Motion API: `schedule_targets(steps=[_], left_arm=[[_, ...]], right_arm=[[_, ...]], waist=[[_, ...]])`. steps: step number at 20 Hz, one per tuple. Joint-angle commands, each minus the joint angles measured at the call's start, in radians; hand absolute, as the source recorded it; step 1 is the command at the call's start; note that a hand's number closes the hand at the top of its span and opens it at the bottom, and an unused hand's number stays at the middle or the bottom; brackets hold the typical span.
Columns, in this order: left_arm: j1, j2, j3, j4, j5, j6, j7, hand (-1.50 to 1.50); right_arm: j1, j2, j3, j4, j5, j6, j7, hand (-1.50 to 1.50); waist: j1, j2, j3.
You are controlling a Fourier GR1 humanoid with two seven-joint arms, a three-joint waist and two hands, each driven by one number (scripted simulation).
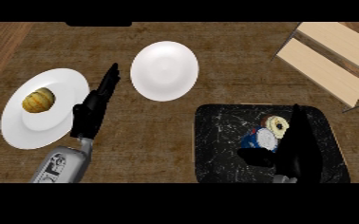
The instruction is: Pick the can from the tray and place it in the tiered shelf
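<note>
Right hand point(291, 144) is open beside the blue can point(261, 139) on the black tray point(217, 142); left hand point(95, 107) rests with straight fingers.

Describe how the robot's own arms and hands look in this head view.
The left hand is black, long and slim, mounted on a light grey cylindrical forearm that carries dark markings. The right hand is also black; its forearm barely shows at the lower edge. No cables are visible.

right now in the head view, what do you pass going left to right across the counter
plate with a pumpkin-like item → left hand → white bowl → black tray → can → right hand → tiered shelf
</note>
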Motion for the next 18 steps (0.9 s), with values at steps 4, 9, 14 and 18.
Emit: schedule_targets(steps=[4,9,14,18], left_arm=[[0.048,-0.013,-0.004,-0.007,-0.016,-0.012,-0.062,0.0],[0.011,0.005,0.023,-0.016,-0.009,-0.027,0.014,0.0],[0.019,0.001,0.051,-0.011,-0.004,-0.033,-0.016,0.0],[0.016,-0.012,0.054,0.041,-0.017,-0.045,-0.048,0.0]], right_arm=[[-0.015,0.004,0.002,-0.001,-0.021,-0.02,0.241,-1.5],[-0.008,0.004,0.012,-0.008,-0.032,0.01,0.241,-1.5],[-0.021,0.004,-0.001,0.131,-0.066,-0.1,0.191,-1.5],[-0.033,0.004,0.004,0.148,-0.099,-0.064,0.176,1.5]], waist=[[-0.003,-0.002,0.0],[-0.008,-0.002,0.001],[-0.001,0.001,0.001],[-0.006,0.001,0.001]])
